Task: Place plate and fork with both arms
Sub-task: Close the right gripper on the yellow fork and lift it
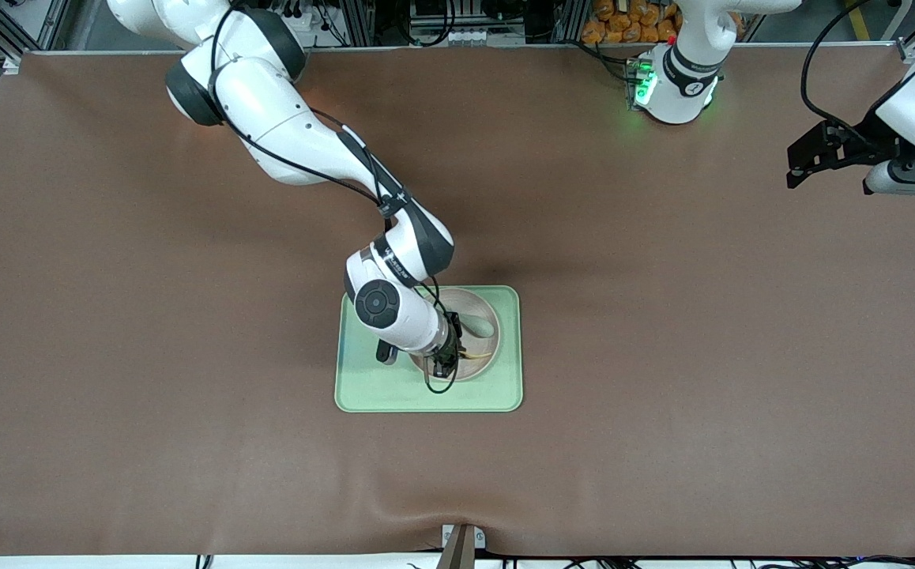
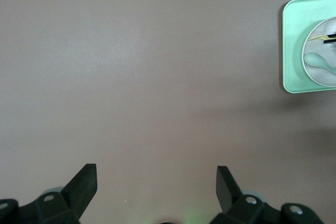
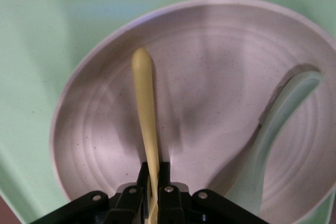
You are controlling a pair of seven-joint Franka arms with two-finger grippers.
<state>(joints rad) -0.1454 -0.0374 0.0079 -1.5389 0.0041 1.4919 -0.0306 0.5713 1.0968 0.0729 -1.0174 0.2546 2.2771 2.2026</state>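
The pale round plate lies on the light-green tray at the table's middle. My right gripper is down over the plate's edge nearest the front camera, shut on the pale-yellow fork. The fork's rounded handle end points out across the plate, and its tines are hidden under the fingers. In the front view only a sliver of the fork shows. My left gripper waits open and empty, high above bare table at the left arm's end. From there the plate shows small.
A pale grey-green spoon lies in the plate beside the fork. The tray has bare green floor toward the right arm's end. Brown table cloth spreads all around the tray.
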